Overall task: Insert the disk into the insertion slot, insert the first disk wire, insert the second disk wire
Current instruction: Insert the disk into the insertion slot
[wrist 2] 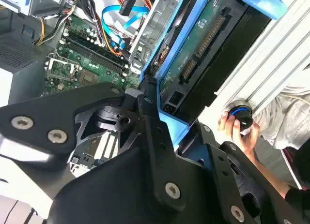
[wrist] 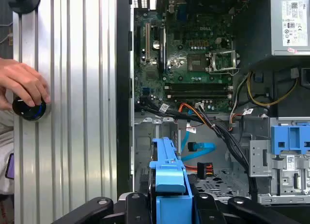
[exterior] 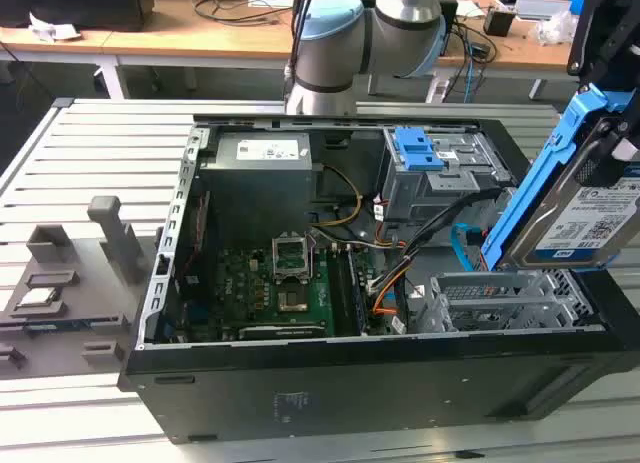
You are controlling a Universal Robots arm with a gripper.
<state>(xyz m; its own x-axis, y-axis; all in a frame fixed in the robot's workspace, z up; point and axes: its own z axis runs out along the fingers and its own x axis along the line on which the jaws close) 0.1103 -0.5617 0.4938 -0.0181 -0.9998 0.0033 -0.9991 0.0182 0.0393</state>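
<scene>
Big open case (exterior: 350,383) sprawled across the exterior view's middle, motherboard (exterior: 270,283) flat on its floor. Toward the upper right of the case, grey bay (exterior: 430,173) with blue latch. At that view's right edge, disk (exterior: 590,213) tilted, lower end just over the slot (exterior: 510,298), not yet in. Clenched on the disk's blue carrier: gripper (wrist 2: 172,122). Near the slot's mouth, blue cable (exterior: 460,248) and orange wires (exterior: 384,293), clear of the disk. Outside the case, a hand (wrist: 24,83) on a round knob (wrist: 30,108).

Drive: flat hard drive in a bright blue plastic frame (wrist 2: 206,33), just beside the silver metal cage (wrist 2: 157,21).
Gripper: black gripper (wrist 2: 164,112) squeezes the blue frame.
Hand: person's hand (wrist 2: 235,132) on a round black knob (wrist 2: 240,116).
</scene>
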